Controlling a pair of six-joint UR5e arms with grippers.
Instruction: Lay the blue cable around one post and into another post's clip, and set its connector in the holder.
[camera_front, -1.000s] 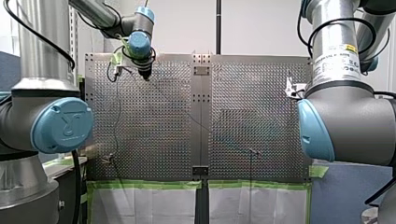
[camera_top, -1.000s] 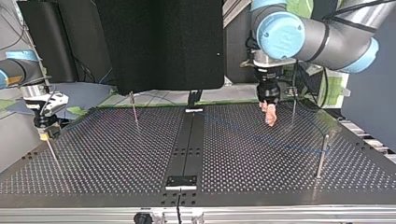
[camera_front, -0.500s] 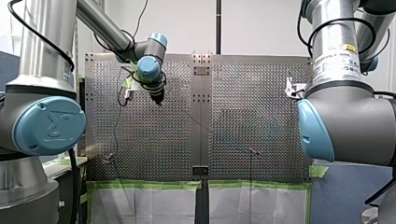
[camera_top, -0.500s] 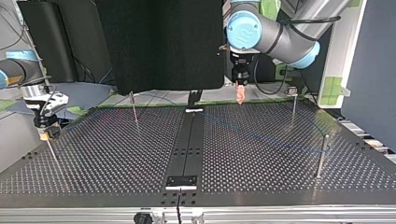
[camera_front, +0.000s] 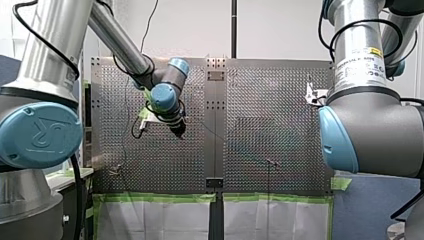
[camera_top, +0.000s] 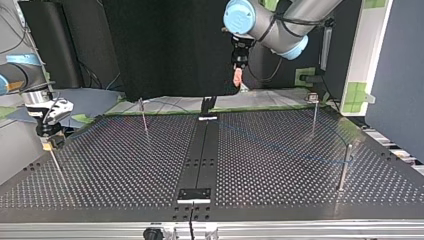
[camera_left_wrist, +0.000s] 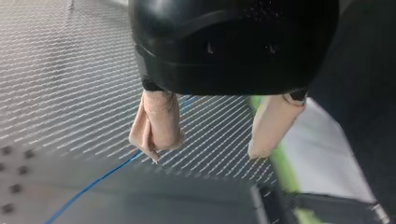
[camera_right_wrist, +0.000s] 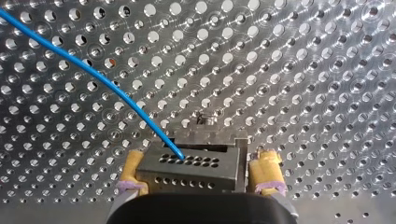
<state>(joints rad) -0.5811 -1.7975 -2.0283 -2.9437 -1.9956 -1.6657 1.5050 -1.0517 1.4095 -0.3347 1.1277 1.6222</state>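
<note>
The thin blue cable (camera_right_wrist: 116, 91) curves over the perforated plate into a dark connector block (camera_right_wrist: 196, 175). The block sits between the yellow pads (camera_right_wrist: 130, 170) of my right gripper (camera_right_wrist: 199, 158), with a small gap showing at one pad. In the top view my right gripper (camera_top: 49, 140) is low at the table's left edge. My left gripper (camera_left_wrist: 204, 155) hangs high above the plate, its beige fingers (camera_left_wrist: 156, 123) open and empty, with the cable (camera_left_wrist: 93, 184) lying below them. In the top view my left gripper (camera_top: 237, 77) hangs over the far edge. The cable (camera_top: 300, 152) runs faintly to a post (camera_top: 344, 167).
Two more thin posts (camera_top: 144, 115) (camera_top: 314, 112) stand near the far side of the plate in the top view. A dark centre strip (camera_top: 200, 160) runs across the table with a small bracket (camera_top: 194, 195) at the near edge. Green tape (camera_front: 155, 197) lines the plate's edge.
My left arm has lifted off the plate and swung away from the posts toward the centre strip, rising above the far edge in the top view. My right arm has not moved.
</note>
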